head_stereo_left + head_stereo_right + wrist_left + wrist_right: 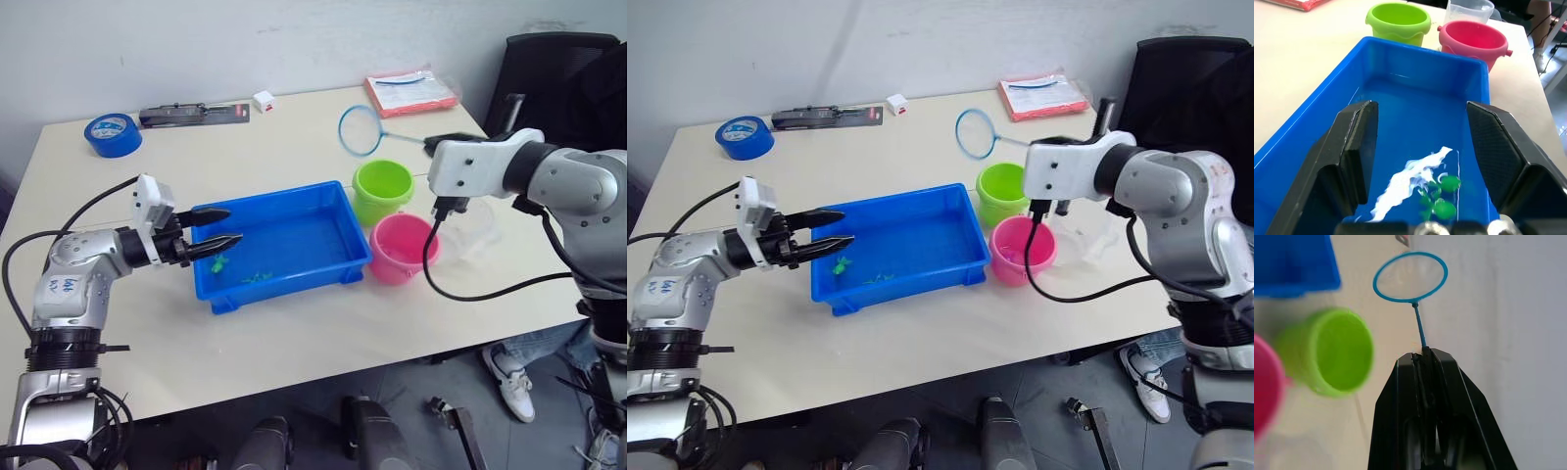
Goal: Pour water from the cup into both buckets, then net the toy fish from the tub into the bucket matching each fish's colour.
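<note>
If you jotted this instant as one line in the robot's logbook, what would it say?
right gripper: shut on net handle, hoop above table | left gripper: open over tub | green fish in tub

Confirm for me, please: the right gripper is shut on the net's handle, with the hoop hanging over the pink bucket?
Not quite. The right gripper is shut on the net, but the left eye view shows the hoop beyond the green bucket, not over the pink bucket.

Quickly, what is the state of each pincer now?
Left pincer: open, empty, over the tub.
Right pincer: closed on the net handle.
</note>
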